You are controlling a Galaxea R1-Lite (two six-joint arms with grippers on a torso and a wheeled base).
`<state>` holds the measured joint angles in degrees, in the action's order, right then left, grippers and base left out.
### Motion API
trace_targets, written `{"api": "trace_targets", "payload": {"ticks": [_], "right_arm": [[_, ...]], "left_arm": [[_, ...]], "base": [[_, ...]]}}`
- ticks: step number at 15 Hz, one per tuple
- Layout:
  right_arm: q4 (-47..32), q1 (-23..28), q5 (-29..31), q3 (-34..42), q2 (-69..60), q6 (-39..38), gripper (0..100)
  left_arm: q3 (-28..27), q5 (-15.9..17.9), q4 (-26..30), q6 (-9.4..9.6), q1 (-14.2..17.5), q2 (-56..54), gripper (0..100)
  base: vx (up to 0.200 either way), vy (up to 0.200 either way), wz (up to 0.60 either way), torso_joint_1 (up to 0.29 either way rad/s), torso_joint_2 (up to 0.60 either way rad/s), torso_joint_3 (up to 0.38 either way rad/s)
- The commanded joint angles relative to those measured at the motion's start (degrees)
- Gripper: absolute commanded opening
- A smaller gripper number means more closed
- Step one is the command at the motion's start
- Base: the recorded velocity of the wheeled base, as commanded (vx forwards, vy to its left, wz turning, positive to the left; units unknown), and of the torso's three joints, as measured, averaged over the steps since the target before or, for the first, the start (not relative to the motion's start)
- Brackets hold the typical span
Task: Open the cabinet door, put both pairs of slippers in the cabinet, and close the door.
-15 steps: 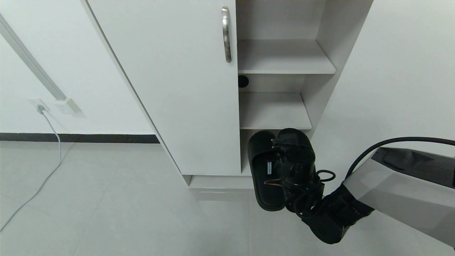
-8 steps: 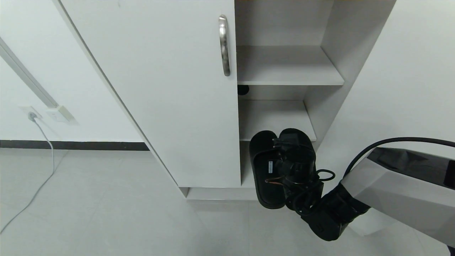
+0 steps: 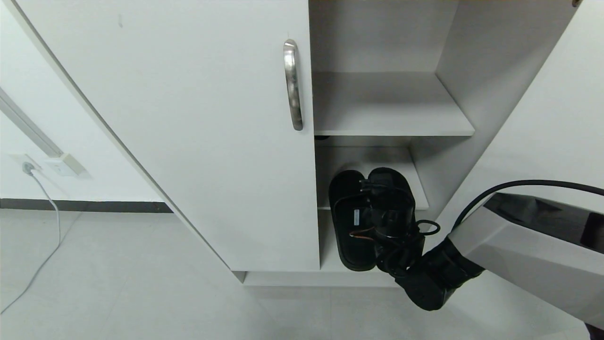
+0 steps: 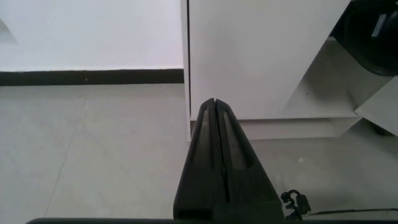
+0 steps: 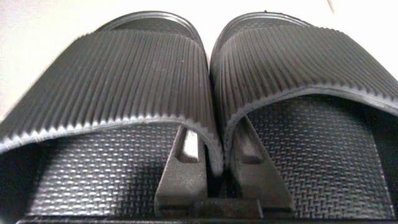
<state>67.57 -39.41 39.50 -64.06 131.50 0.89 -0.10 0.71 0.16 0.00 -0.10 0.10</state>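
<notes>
so, your right gripper [image 3: 377, 208] is clamped on a pair of black slippers [image 3: 351, 222], holding both side by side with toes pointing into the cabinet [image 3: 472, 85]. from the right wrist camera the gripper [image 5: 214, 168] has one finger [image 5: 186, 165] under each ribbed strap, and the two inner strap edges are pinched together between them. the slippers [image 5: 124, 74] hang level, soles down, in the open right half of the cabinet, in front of the lower shelf [image 3: 368, 158] and above the bottom compartment. you cannot tell from the head camera whether the soles touch the cabinet floor; they look just above it. the upper shelf [image 3: 387, 106] is bare. the open door [image 3: 547, 132] stands swung out on the right, near the arm. the closed door [image 3: 188, 132] covers the left half, and its metal handle [image 3: 292, 85] runs upright along the edge just beside the opening.

your left gripper [image 4: 214, 155] has its fingers pressed together with nothing between them, low over the tiled floor [image 4: 93, 155] and pointing at the cabinet's bottom corner. a dark shape at the frame's edge is probably the slippers [image 4: 373, 28].

off to the left, a wall socket [image 3: 28, 167] carries a grey cable [image 3: 52, 236] down past the black skirting [image 3: 80, 205].
</notes>
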Motion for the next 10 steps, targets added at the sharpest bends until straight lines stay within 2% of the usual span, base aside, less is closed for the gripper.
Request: {"api": "trace_targets", "payload": {"ticks": [1, 8, 9, 10], "right_arm": [[-2.6, 1.6, -0.2, -4.3, 1.9, -0.2, 0], [-10.8, 4.9, -2.0, -18.9, 7.2, -0.6, 0], [-10.8, 4.9, -2.0, -18.9, 7.2, -0.6, 0], [-12.2, 5.8, -2.2, -22.6, 8.7, -0.6, 0]], "left_arm": [[0.0, 0.0, 0.0, 0.00, 0.0, 0.1, 0], [0.0, 0.0, 0.0, 0.00, 0.0, 0.1, 0], [0.0, 0.0, 0.0, 0.00, 0.0, 0.1, 0], [0.0, -0.1, 0.0, 0.00, 0.0, 0.1, 0]], "base": [[0.000, 0.000, 0.00, 0.000, 0.00, 0.000], [0.000, 0.000, 0.00, 0.000, 0.00, 0.000], [0.000, 0.000, 0.00, 0.000, 0.00, 0.000], [0.000, 0.000, 0.00, 0.000, 0.00, 0.000]]}}
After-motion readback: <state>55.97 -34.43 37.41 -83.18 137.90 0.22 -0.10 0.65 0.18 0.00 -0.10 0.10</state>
